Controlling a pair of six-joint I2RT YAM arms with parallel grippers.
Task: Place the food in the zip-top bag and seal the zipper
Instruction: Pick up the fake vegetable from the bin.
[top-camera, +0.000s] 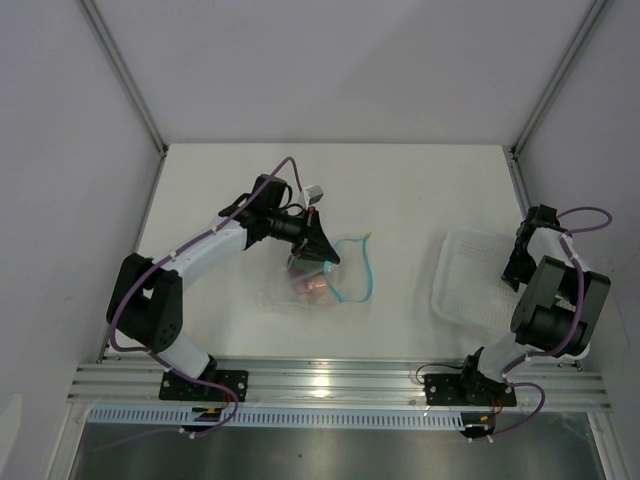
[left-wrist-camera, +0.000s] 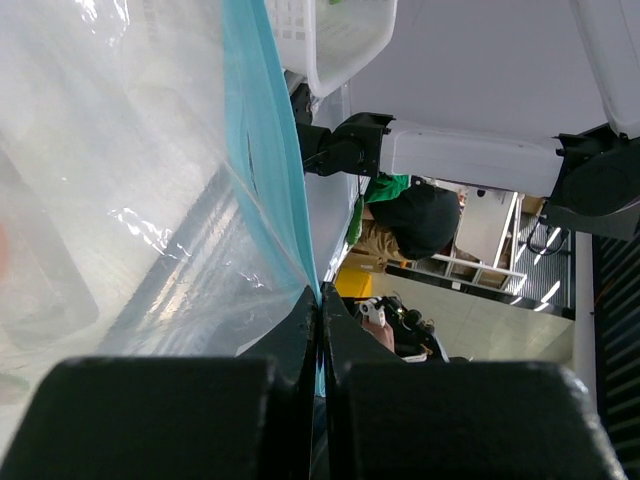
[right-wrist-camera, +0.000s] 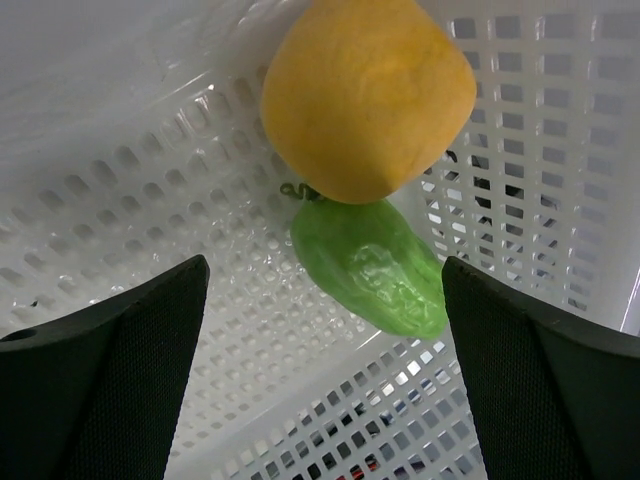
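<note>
the left gripper (left-wrist-camera: 320, 300) is pinching the light-blue zipper strip (left-wrist-camera: 262, 150) of the clear floppy zip-top bag (top-camera: 300, 288), jaws closed on it, holding the mouth up left of the table's centre. the right gripper (right-wrist-camera: 325, 300) is hovering wide open over the white perforated plastic basket (right-wrist-camera: 560, 130) on the right, where 2 pieces are lying touching: a yellow-orange rounded one (right-wrist-camera: 365, 95) and a flat light-green oval (right-wrist-camera: 372, 272). for a clean pick it should be straddling only 1 piece and closing gently.
</note>
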